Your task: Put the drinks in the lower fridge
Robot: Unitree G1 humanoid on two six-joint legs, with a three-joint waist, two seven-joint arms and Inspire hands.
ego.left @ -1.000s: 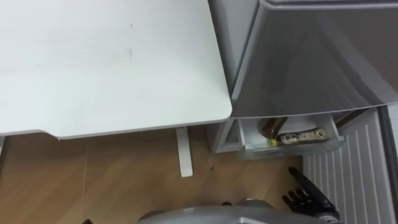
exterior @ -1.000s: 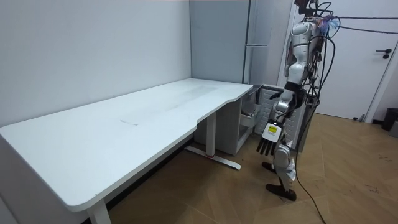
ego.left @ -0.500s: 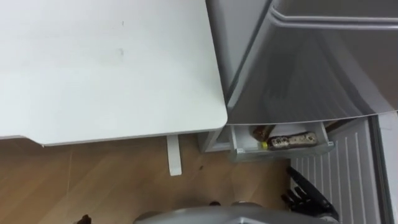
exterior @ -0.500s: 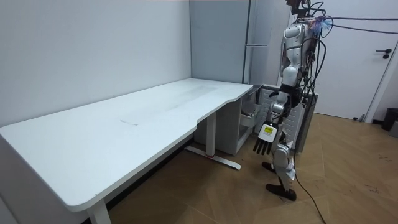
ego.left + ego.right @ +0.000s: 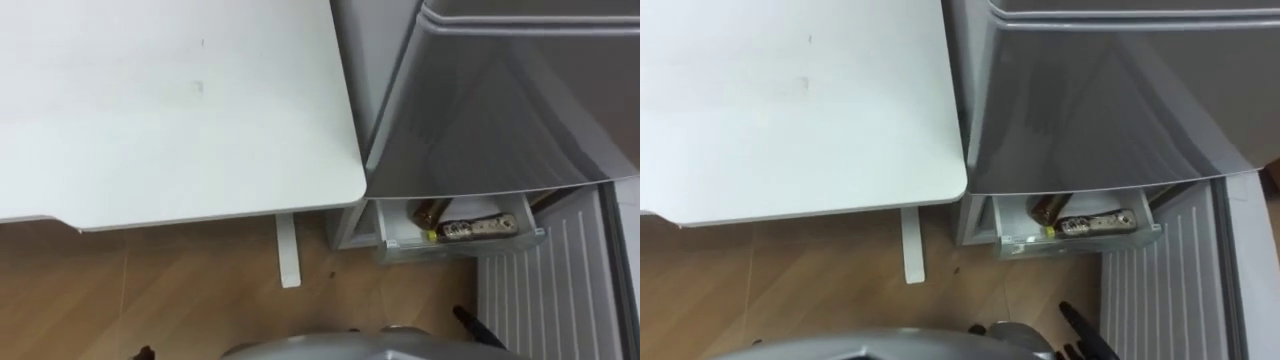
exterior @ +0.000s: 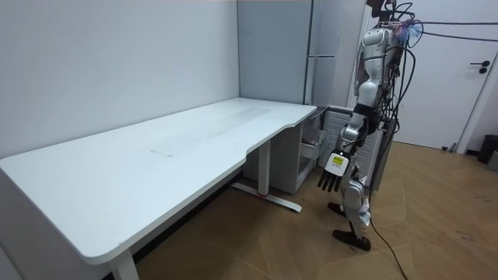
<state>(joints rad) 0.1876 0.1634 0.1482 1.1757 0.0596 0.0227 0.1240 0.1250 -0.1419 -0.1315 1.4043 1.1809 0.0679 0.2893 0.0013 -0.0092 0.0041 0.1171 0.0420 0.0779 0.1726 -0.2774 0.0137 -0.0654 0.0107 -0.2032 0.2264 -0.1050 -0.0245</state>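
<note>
Right robot hand (image 5: 1077,322) has slid back from the fridge (image 5: 500,110), fingers straight and empty; left robot hand (image 6: 331,179) dangles open too. Both bottles (image 5: 480,228) sit in the fridge's bottom bin (image 5: 400,245). Drinks look stowed, probably just the door (image 5: 540,295) left.

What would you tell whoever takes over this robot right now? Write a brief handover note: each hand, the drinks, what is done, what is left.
Left hand: hangs ahead of the legs, fingers straight, empty.
Right hand: low beside the body, fingers straight, empty.
Drinks: a brown bottle and a labelled bottle sit in the pulled-out bottom drawer of the fridge.
Done: those two are stowed.
To do: probably push the drawer in and shut the fridge; check for further drinks.
</note>
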